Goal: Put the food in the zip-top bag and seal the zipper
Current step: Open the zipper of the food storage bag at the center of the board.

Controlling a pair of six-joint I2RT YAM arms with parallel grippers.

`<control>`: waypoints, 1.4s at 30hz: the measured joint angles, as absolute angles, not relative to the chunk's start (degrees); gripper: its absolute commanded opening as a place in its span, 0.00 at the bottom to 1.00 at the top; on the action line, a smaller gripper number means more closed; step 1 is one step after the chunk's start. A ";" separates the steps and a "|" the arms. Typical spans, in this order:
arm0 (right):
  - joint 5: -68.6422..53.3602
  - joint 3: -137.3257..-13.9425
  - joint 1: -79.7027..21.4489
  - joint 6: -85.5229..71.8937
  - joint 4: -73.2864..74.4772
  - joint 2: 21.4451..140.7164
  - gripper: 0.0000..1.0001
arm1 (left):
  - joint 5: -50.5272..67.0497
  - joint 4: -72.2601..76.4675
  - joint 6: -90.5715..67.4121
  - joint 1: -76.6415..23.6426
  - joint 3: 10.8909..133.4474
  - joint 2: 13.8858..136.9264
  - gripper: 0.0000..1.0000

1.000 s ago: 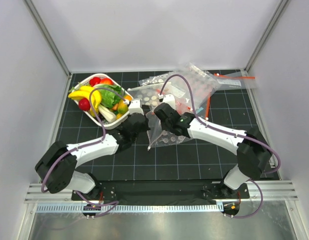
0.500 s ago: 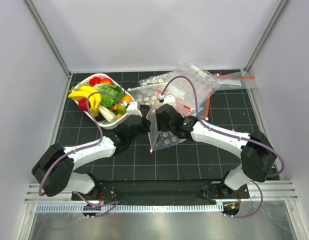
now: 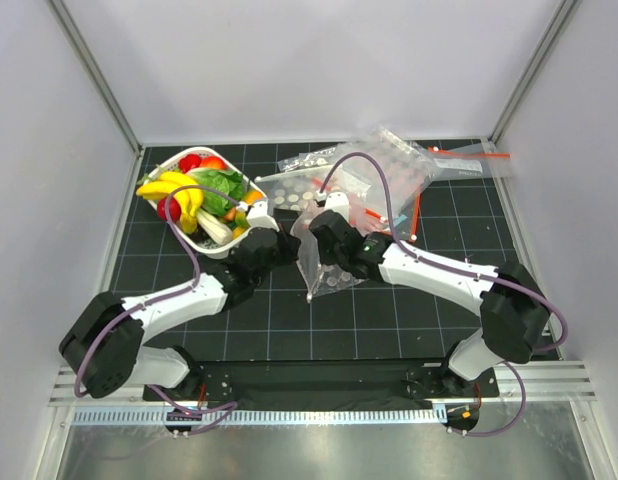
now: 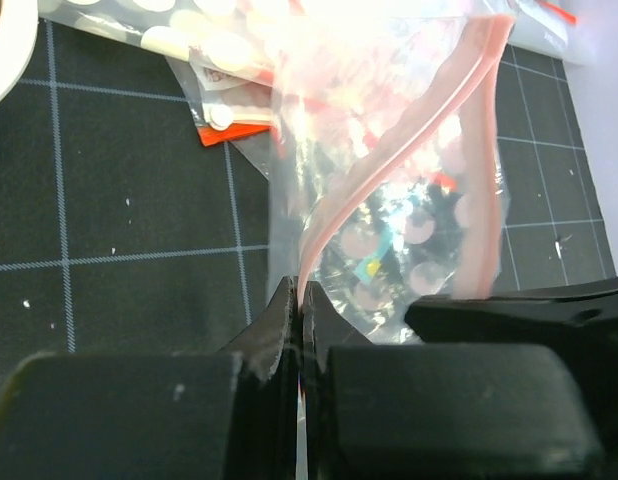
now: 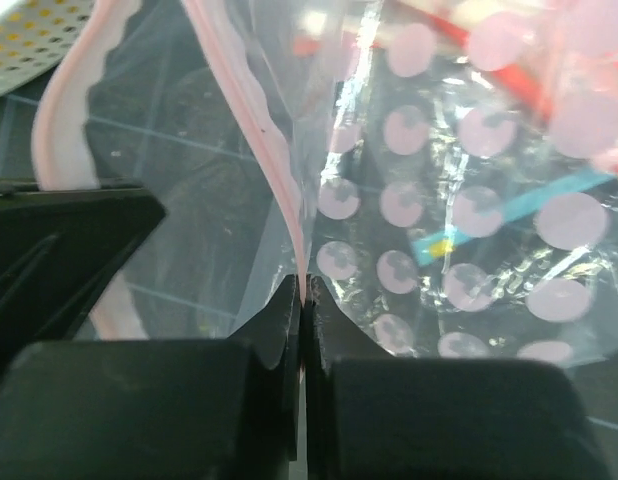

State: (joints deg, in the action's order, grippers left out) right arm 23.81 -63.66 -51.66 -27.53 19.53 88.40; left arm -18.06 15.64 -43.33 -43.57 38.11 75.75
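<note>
The food lies in a white basket [image 3: 227,250] at the back left: a yellow banana bunch [image 3: 179,190], a red fruit [image 3: 169,208], an orange-yellow fruit [image 3: 252,198] and green leaves. The zip-top bag [image 3: 332,268] hangs between both grippers at mid table, with no food in it. My left gripper [image 3: 285,244] is shut on the pale zipper strip [image 4: 389,165] at one side of the mouth. My right gripper [image 3: 322,238] is shut on the other lip of the strip [image 5: 259,120]. The dotted bag wall shows in both wrist views [image 4: 409,230] [image 5: 469,230]. The mouth gapes between the two lips.
A heap of other clear dotted bags with red strips [image 3: 389,170] lies behind the held bag, and one more [image 3: 471,157] at the back right. Metal frame posts and white walls close in the black gridded mat [image 3: 389,320].
Both grippers have stayed almost in place with the bag held between them. The left arm has barely moved, and the bag's hanging lower part has swung a little.
</note>
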 measured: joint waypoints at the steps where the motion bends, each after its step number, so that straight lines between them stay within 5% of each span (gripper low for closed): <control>1: 25.32 -64.18 -51.66 -27.31 20.71 88.40 0.01 | -18.04 15.66 -43.31 -43.46 38.11 75.92 0.00; 20: 47.03 -71.70 -52.93 -22.81 37.43 83.44 0.05 | -14.66 16.73 -42.70 -43.38 44.03 91.22 0.01; 21: 47.22 -71.70 -52.93 -22.70 37.69 83.22 0.06 | -14.44 16.75 -42.50 -43.44 44.42 91.48 0.05; 25: 47.18 -71.70 -52.93 -22.50 37.52 83.09 0.07 | -13.67 16.67 -39.77 -44.07 45.21 91.44 0.50; 28: 46.94 -71.70 -52.93 -22.50 36.88 83.55 0.07 | -11.77 15.62 -38.11 -44.38 45.21 90.52 0.69; 36: 45.01 -71.07 -52.93 -22.35 32.71 86.17 0.07 | -12.38 9.58 -35.44 -44.62 45.82 84.07 0.84; 37: 45.01 -71.02 -52.93 -22.31 32.38 86.48 0.07 | -12.78 8.58 -35.14 -44.62 46.02 83.26 0.99; 42: 45.08 -71.02 -52.75 -22.15 31.33 88.62 0.07 | -14.50 4.21 -32.75 -44.62 45.95 76.99 1.00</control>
